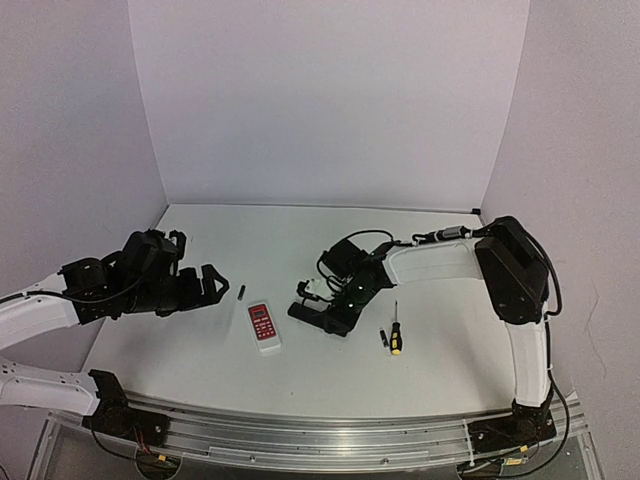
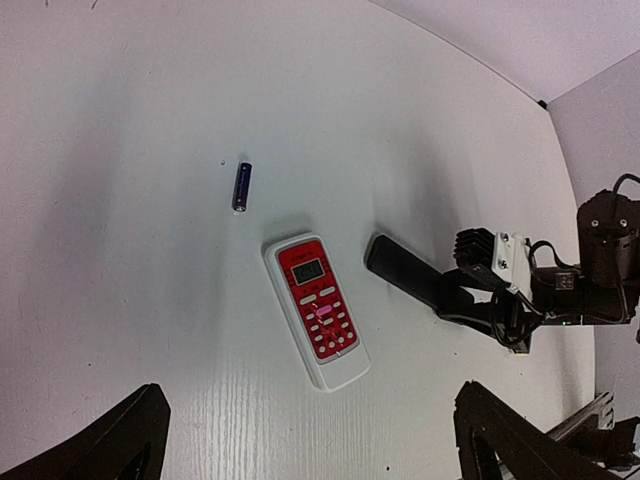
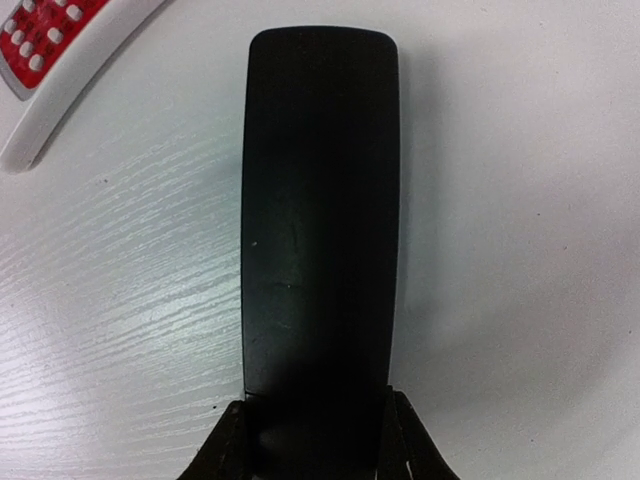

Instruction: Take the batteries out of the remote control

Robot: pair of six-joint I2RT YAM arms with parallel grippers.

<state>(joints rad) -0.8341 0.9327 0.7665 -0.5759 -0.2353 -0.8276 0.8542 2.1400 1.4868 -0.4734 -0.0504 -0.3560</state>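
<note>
Remote control [image 3: 320, 200], slim black one: flat on bench [image 1: 300, 235], centre of top view, just right of white remote [image 1: 264, 327]. Right gripper [image 3: 320, 445] nipped onto both long edges of its near end, likely to steady it. Left gripper [image 1: 207, 285] wide, empty, frame left. Right wrist view shows a smooth, buttonless face up. Left wrist view clearly shows a loose battery [image 2: 241, 186], upper left. Screwdriver [image 1: 396, 338] appears in top view alone.
</note>
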